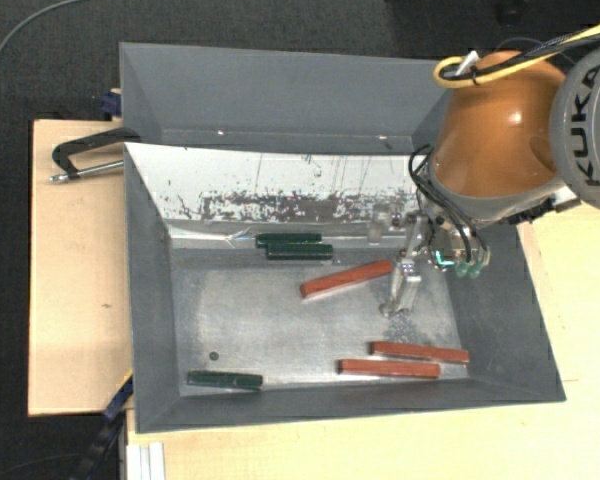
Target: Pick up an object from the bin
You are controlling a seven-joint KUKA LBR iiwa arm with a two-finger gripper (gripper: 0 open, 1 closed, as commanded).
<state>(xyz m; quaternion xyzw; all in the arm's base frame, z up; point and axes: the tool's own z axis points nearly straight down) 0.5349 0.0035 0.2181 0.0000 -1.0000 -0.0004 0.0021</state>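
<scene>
My gripper [398, 304] hangs low over the bin floor in the right half, just right of a red-brown flat bar [345, 280] that lies tilted with its right end toward the gripper. Nothing shows in the gripper. Two more red-brown bars lie below it near the front wall, one [420, 352] slightly behind the other [388, 369].
Two dark green bars [294, 245] lie side by side against the back wall, left of the gripper. Another dark green bar [225, 379] rests in the front left corner, with a small dark dot [213, 357] close by. The arm's orange cover looms over the bin's right back corner.
</scene>
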